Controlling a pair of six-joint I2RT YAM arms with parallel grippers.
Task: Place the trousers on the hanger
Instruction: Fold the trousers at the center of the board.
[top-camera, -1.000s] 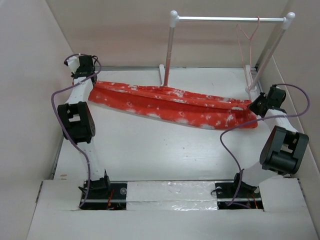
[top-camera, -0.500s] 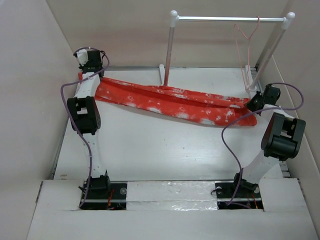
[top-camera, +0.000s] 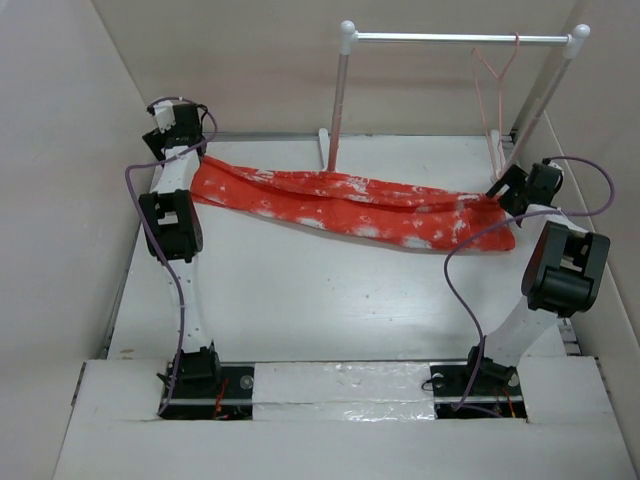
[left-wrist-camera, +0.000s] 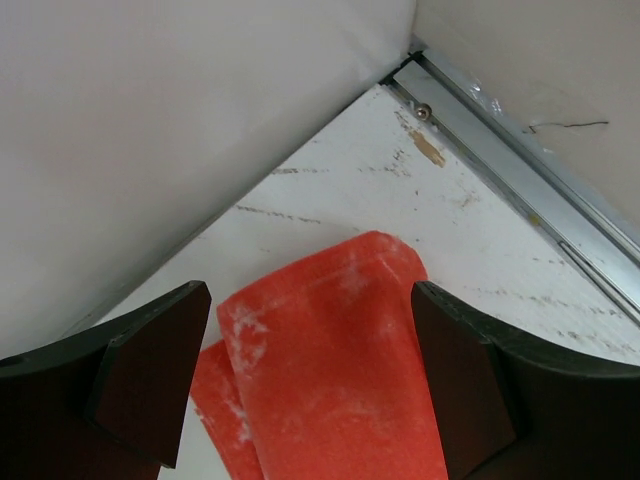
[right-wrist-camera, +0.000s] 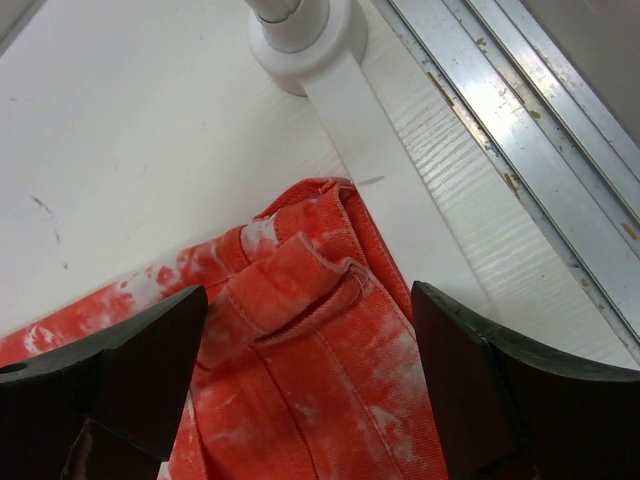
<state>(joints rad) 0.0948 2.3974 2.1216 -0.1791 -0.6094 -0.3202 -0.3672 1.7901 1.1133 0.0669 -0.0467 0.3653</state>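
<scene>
The trousers (top-camera: 350, 205) lie stretched across the counter (top-camera: 320, 300) from ten o'clock to three o'clock — each end sits between wide-apart jaws of the left gripper (left-wrist-camera: 310, 300) and right gripper (right-wrist-camera: 310, 295). The hanger (top-camera: 492, 80) hangs on the rail (top-camera: 450, 38) at one o'clock.

Trousers (right-wrist-camera: 310, 400) (waistband end) between spread jaws — beside post base (right-wrist-camera: 335, 45).
</scene>
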